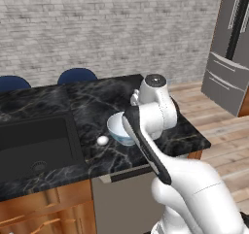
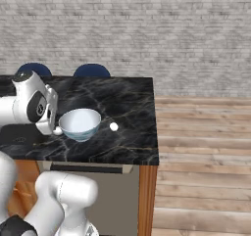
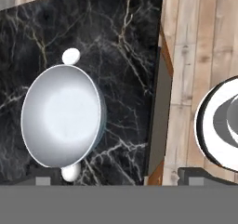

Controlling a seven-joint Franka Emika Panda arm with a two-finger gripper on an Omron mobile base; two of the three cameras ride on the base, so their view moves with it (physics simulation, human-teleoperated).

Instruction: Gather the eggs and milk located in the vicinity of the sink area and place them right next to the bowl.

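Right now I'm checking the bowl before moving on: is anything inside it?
No, the hand view looks straight into the bowl and its inside is bare white.

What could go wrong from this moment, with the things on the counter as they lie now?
1. Two eggs lie loose beside the bowl on smooth marble; a nudge from the arm might roll them.
2. The right one lies nearer the counter's open edge and could perhaps roll off.
3. The open claw hangs above the bowl.

We are seeing a black marble counter (image 2: 127, 100) carrying the bowl (image 2: 80, 124). 2 white eggs are lying on it, 1 egg (image 2: 113, 127) on each side of the bowl, the other egg (image 1: 102, 141) nearer the sink (image 1: 34, 143).
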